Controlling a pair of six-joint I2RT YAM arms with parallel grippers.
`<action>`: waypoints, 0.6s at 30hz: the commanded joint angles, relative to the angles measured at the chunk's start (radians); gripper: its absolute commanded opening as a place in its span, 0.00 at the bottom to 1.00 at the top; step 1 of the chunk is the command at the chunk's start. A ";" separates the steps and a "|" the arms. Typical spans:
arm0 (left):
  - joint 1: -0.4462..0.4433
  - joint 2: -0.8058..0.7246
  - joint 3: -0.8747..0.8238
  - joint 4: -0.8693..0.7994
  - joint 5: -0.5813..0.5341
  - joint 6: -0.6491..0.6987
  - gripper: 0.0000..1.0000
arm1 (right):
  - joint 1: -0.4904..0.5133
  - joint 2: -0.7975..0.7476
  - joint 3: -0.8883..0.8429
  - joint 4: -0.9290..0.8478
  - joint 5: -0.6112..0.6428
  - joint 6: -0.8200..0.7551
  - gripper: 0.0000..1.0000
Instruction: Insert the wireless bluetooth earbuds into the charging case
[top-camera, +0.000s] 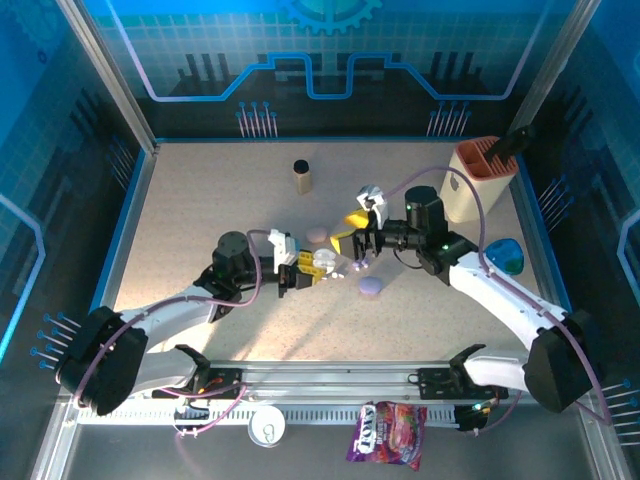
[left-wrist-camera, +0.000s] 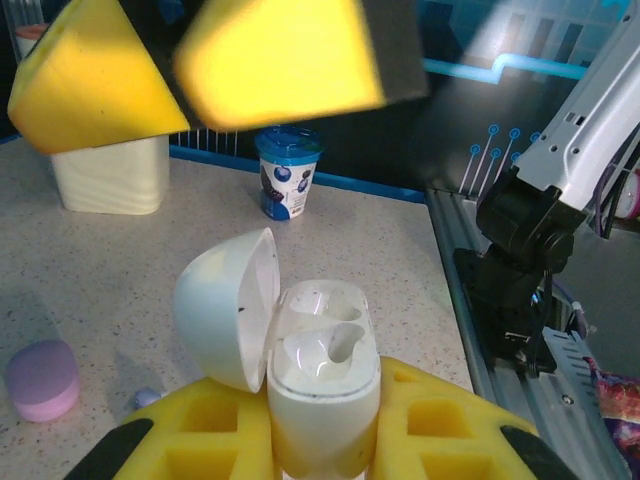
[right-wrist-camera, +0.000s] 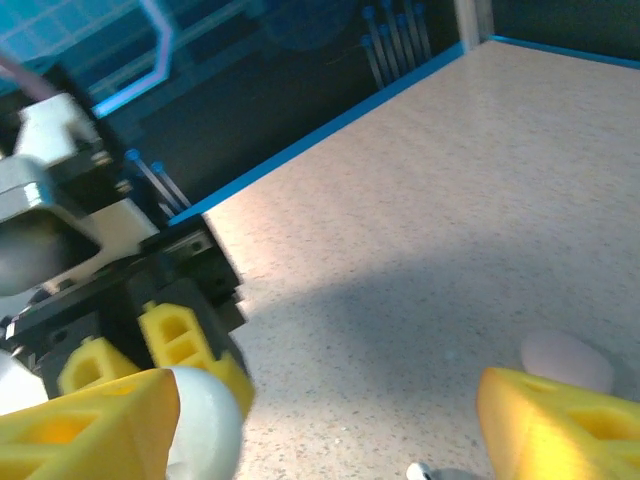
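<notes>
Midway across the counter, the left gripper clamps the open white charging case; the right gripper hangs above, jaws spread.

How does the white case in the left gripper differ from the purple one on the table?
The white case is open, lid swung back; the purple case is shut. The white case is clamped upright in the left gripper; the purple case lies loose on the table. Both are small, rounded cases.
</notes>
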 joint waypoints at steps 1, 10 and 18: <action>-0.009 0.006 -0.041 0.151 -0.035 0.040 0.13 | -0.041 0.018 0.011 -0.046 0.106 0.162 0.73; -0.009 0.057 -0.189 0.494 -0.116 -0.051 0.13 | -0.024 0.258 0.182 -0.422 0.176 0.097 0.65; -0.009 0.094 -0.255 0.620 -0.143 -0.107 0.13 | 0.053 0.504 0.393 -0.716 0.262 -0.049 0.55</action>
